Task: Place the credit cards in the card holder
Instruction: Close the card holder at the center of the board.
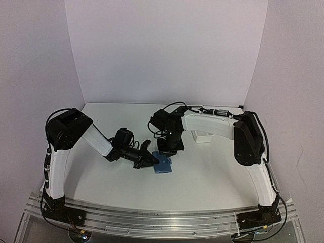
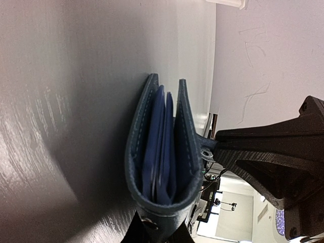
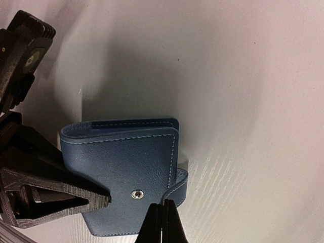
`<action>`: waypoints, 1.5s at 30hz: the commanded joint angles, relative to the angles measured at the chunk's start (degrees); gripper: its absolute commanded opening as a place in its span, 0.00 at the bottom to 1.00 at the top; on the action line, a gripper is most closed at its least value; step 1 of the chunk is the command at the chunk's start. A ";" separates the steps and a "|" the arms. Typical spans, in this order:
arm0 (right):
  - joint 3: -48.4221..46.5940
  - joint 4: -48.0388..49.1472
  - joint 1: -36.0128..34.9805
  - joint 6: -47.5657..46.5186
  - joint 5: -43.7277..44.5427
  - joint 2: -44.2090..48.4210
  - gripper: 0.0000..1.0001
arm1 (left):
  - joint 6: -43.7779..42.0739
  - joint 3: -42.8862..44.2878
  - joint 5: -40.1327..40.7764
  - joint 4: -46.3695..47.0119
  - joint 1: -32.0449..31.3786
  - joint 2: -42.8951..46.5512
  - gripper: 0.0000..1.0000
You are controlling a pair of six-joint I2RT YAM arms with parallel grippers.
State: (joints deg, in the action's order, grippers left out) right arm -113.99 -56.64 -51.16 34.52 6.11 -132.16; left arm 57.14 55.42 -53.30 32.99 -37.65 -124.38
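The blue card holder (image 1: 164,164) lies folded on the table in front of both arms. In the left wrist view the card holder (image 2: 162,152) is edge-on, its covers slightly apart with lighter blue sleeves between them. My left gripper (image 1: 148,161) grips its near edge, one finger (image 3: 76,195) on the top cover. My right gripper (image 3: 162,210) is shut, pinching the snap tab (image 3: 179,183) at the holder's edge. It also shows in the top view (image 1: 169,148). No dark credit cards show. I cannot tell whether any sit inside the sleeves.
A white tray (image 1: 204,136) stands to the right of the right gripper. White walls close the back and sides of the table. The right gripper (image 2: 268,162) fills the right of the left wrist view, close to the holder.
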 commanded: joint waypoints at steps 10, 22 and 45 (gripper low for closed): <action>6.05 7.42 0.11 -0.51 -5.55 0.81 0.00 | 0.79 -2.03 6.70 -8.12 -1.29 -5.30 0.00; 7.68 11.29 0.14 0.46 -7.62 2.16 0.00 | 1.13 -2.82 6.80 -7.88 -1.83 -5.35 0.00; 14.03 15.19 0.02 2.41 -6.56 7.65 0.00 | 1.30 -2.15 6.75 -8.07 -2.18 -6.47 0.00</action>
State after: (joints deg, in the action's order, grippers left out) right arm -101.23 -42.22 -50.41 36.27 0.67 -127.81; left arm 58.67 55.48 -52.71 34.74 -38.37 -124.92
